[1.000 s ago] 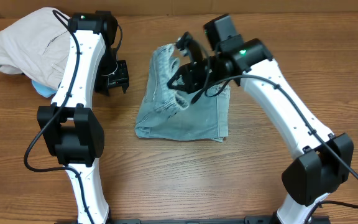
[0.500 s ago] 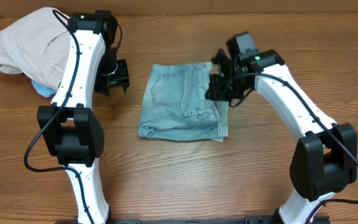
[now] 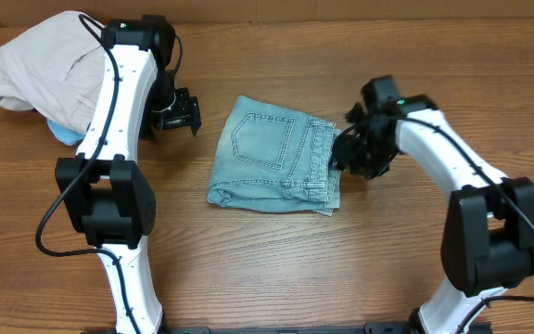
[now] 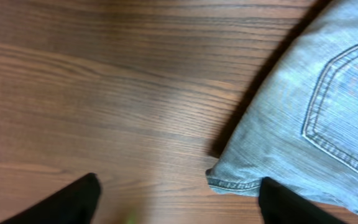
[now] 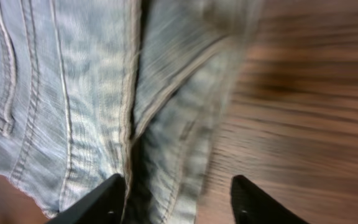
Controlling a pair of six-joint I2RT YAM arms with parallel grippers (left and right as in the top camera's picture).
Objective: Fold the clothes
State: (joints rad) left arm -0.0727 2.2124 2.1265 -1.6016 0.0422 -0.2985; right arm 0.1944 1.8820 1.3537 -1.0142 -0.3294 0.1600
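The jeans (image 3: 276, 156) sit folded into a squarish bundle mid-table (image 3: 276, 269), back pocket facing up. The left gripper (image 3: 184, 113) is just off their left edge, jaws spread wide over bare wood, holding nothing. The right gripper (image 3: 343, 154) is at the right edge, jaws apart too, with the folded denim edge under them but nothing pinched. Khaki trousers (image 3: 40, 65) are heaped in the far left corner

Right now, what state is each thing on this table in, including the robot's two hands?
Light blue faded denim jeans: folded into a compact rectangle, lying flat, back pocket up.
Beige khaki trousers: unfolded, crumpled in a heap at the far left.
Left hand: open, empty, over bare wood beside the jeans.
Right hand: open, over the jeans' right edge, gripping nothing.
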